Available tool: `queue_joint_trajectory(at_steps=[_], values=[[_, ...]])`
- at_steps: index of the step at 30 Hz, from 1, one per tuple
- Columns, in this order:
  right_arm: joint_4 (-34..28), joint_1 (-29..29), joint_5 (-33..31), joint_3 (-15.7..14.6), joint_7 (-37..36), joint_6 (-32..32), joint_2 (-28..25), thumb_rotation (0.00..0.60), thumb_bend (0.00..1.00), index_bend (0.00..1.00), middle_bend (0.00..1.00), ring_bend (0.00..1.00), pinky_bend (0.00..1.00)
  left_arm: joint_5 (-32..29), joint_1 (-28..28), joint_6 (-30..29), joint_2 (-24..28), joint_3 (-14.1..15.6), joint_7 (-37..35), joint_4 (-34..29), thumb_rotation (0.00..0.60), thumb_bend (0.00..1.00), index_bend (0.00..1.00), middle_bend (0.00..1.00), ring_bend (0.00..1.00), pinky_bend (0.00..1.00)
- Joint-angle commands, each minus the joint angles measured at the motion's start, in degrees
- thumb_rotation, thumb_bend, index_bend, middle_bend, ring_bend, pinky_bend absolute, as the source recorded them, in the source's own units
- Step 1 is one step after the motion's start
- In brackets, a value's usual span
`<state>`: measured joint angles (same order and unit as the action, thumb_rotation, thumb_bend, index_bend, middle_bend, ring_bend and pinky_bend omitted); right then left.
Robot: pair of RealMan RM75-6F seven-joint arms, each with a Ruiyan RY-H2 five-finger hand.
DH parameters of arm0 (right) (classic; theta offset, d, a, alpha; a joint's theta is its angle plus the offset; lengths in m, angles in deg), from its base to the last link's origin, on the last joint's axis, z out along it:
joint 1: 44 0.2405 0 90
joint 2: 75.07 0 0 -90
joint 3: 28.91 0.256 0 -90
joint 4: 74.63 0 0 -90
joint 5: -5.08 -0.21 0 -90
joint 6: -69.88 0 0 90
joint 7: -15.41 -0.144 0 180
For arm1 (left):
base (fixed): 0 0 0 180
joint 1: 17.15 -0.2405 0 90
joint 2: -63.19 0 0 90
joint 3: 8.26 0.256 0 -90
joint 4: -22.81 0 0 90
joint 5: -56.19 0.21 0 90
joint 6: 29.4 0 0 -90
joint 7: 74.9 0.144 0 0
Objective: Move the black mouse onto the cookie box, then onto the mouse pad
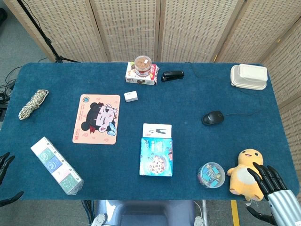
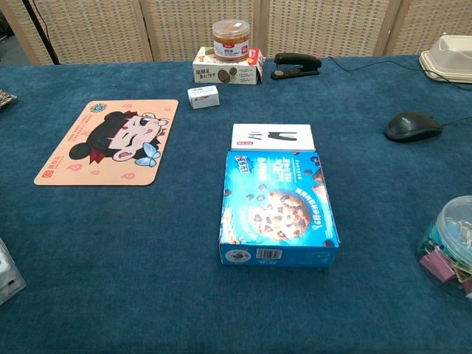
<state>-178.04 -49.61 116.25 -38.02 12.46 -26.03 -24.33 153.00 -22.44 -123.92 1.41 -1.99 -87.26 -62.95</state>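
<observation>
The black mouse (image 1: 212, 117) is sitting untouched (cord trailing right), both hands, right hand (image 1: 268, 181) and left hand (image 1: 4, 165), waiting spread and empty at the surface's near corners.

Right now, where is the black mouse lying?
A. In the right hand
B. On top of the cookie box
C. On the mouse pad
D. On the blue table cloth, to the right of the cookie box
D. The black mouse rests on the bare blue table cloth, apart from the cookie box and far from the mouse pad; no hand touches it.
</observation>
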Motion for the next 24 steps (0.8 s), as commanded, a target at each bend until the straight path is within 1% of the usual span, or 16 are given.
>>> queue_joint_trajectory(at_steps=[1,8,16,21,24], values=[[0.0,0.0,-0.1,0.0,0.2,0.1,0.1,0.600,0.00,0.00,0.00,0.00,0.00,0.0,0.0,0.0,0.0,0.0,0.0,0.0,0.600,0.09,0.00,0.00,0.00,0.00],[0.0,0.0,0.1,-0.1,0.2,0.1,0.1,0.600,0.00,0.00,0.00,0.00,0.00,-0.1,0.0,0.1,-0.1,-0.1,0.3,-0.1,0.600,0.09,0.00,0.00,0.00,0.00],[0.0,0.8,-2.2,1.2,0.5,1.1,0.6,0.600,0.00,0.00,0.00,0.00,0.00,-0.1,-0.1,-0.2,-0.2,-0.2,0.4,-0.1,0.600,0.09,0.00,0.00,0.00,0.00],[-0.2,3.0,-5.2,3.5,1.6,3.9,1.1,0.600,0.00,0.00,0.00,0.00,0.00,-0.7,0.2,0.3,-0.3,-0.6,0.6,-0.3,0.600,0.09,0.00,0.00,0.00,0.00],[-1.6,6.0,-7.8,5.9,3.6,7.7,0.6,0.600,0.00,0.00,0.00,0.00,0.00,-0.7,0.4,0.4,-0.3,-0.8,0.9,-0.5,0.600,0.09,0.00,0.00,0.00,0.00]])
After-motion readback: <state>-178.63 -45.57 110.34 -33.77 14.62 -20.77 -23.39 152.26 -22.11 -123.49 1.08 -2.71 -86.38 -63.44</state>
